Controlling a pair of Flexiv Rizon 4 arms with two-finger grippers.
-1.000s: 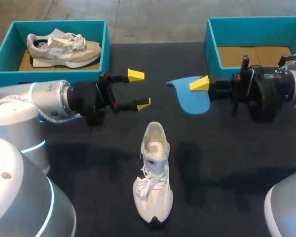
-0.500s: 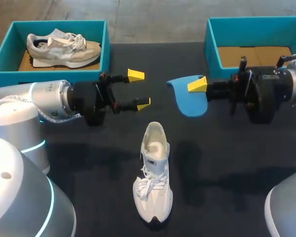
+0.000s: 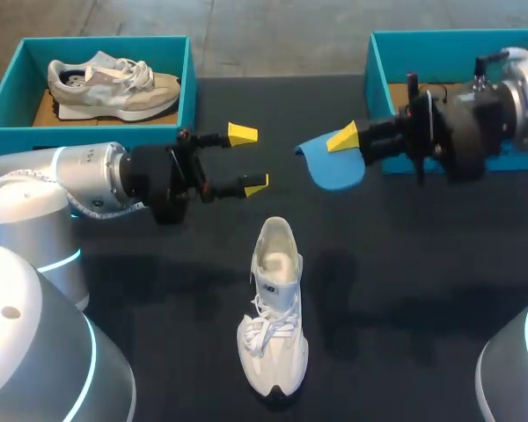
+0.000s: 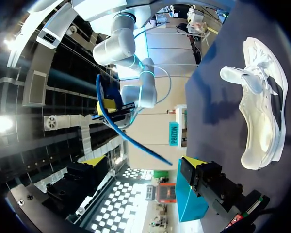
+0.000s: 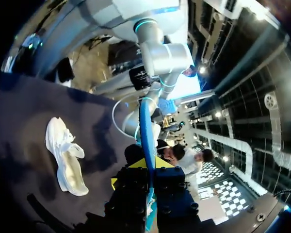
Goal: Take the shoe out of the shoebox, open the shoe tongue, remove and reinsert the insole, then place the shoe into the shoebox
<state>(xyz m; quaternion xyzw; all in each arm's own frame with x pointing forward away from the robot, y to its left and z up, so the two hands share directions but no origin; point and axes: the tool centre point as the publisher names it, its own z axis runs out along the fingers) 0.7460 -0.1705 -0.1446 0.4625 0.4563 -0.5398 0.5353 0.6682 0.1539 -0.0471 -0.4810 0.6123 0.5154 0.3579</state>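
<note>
A white shoe [image 3: 273, 316] lies on the black table, toe toward me, its tongue pulled up; it also shows in the left wrist view [image 4: 257, 107] and the right wrist view [image 5: 65, 155]. My right gripper [image 3: 343, 141] is shut on a blue insole [image 3: 334, 167] and holds it in the air, behind and to the right of the shoe. Seen edge-on, the insole [image 5: 145, 126] runs out from between the right gripper's [image 5: 146, 165] yellow tips. My left gripper [image 3: 248, 159] stands open and empty behind the shoe, facing the insole [image 4: 131, 141]; its tips [image 4: 144, 162] are wide apart.
A teal shoebox [image 3: 0, 105] at the back left holds a beige and grey sneaker [image 3: 114, 86]. An empty teal shoebox [image 3: 374, 70] with a cardboard floor stands at the back right, partly behind my right arm.
My right arm has turned a little, still holding the blue insole. The left arm and the white shoe have stayed put.
</note>
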